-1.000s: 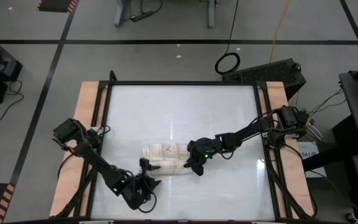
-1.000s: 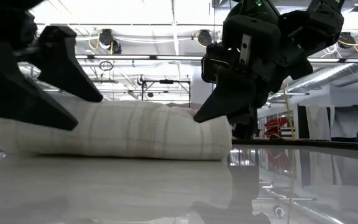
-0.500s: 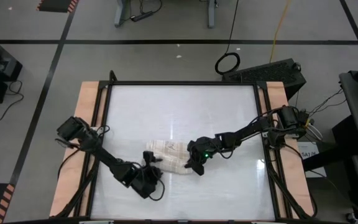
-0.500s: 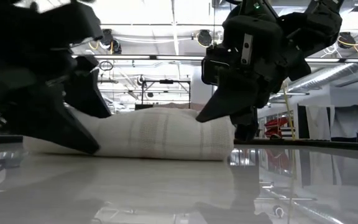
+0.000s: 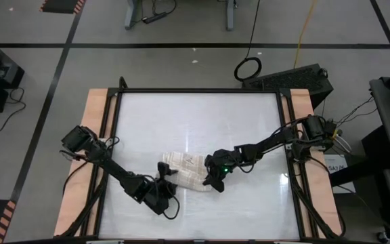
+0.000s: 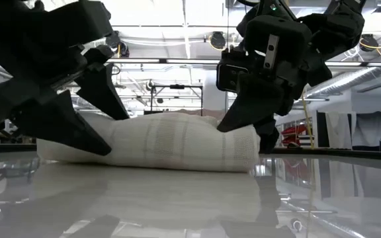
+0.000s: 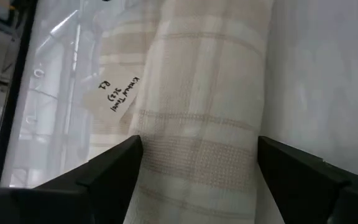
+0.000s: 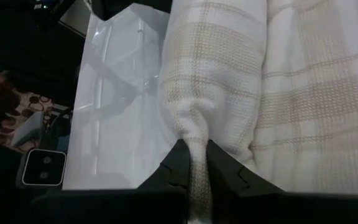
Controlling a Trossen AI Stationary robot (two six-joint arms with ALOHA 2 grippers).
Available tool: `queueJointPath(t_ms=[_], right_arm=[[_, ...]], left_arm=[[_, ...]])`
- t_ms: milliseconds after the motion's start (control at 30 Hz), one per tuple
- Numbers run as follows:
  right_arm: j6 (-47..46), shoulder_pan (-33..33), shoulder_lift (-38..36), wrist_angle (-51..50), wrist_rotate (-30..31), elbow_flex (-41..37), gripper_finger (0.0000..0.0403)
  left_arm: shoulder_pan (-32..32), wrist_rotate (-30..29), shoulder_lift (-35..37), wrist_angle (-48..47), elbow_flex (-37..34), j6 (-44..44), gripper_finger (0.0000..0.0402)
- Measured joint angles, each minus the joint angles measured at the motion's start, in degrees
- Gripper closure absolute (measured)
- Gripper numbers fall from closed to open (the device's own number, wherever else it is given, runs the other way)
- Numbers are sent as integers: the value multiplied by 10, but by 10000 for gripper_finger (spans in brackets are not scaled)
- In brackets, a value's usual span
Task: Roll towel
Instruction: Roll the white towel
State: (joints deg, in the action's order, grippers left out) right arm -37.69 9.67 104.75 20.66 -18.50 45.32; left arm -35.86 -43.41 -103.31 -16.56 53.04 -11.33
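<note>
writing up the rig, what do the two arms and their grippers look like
Both arms are dark, jointed and slim, with loose black cables at their bases. The left gripper and right gripper have black wedge-shaped fingers. The right arm carries a small green light.

The left gripper sits low at the table's near-left with its fingers spread wide, while the right arm stretches in from the right, its gripper angled down and pinched tight on a fold of towel.
</note>
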Motion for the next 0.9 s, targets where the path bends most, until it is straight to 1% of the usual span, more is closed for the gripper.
queueJointPath(t_ms=[100, 233, 367, 500, 600, 700, 800, 900], right_arm=[[0, 0, 0, 0, -1, 0, 387], [2, 0, 0, 0, 0, 0, 387], [6, 0, 0, -1, -8, 0, 387], [15, -1, 0, -3, -21, 0, 386], [30, 0, 0, -4, -24, 0, 379], [44, 2, -2, -6, -16, -1, 356], [68, 4, -4, -9, -4, -1, 315], [103, 7, -7, -10, -2, -1, 264]], left_arm=[[12, 27, 0, 0, 0, 28, 79], [43, 80, 0, -10, 1, 29, 79], [66, 103, 2, -14, 2, 35, 79], [95, 178, 4, -15, 3, 42, 90], [114, 237, 4, -16, 3, 27, 122], [121, 263, 4, -16, 3, 26, 168], [125, 274, 4, -16, 3, 27, 212], [128, 286, 5, -17, 3, 27, 242]])
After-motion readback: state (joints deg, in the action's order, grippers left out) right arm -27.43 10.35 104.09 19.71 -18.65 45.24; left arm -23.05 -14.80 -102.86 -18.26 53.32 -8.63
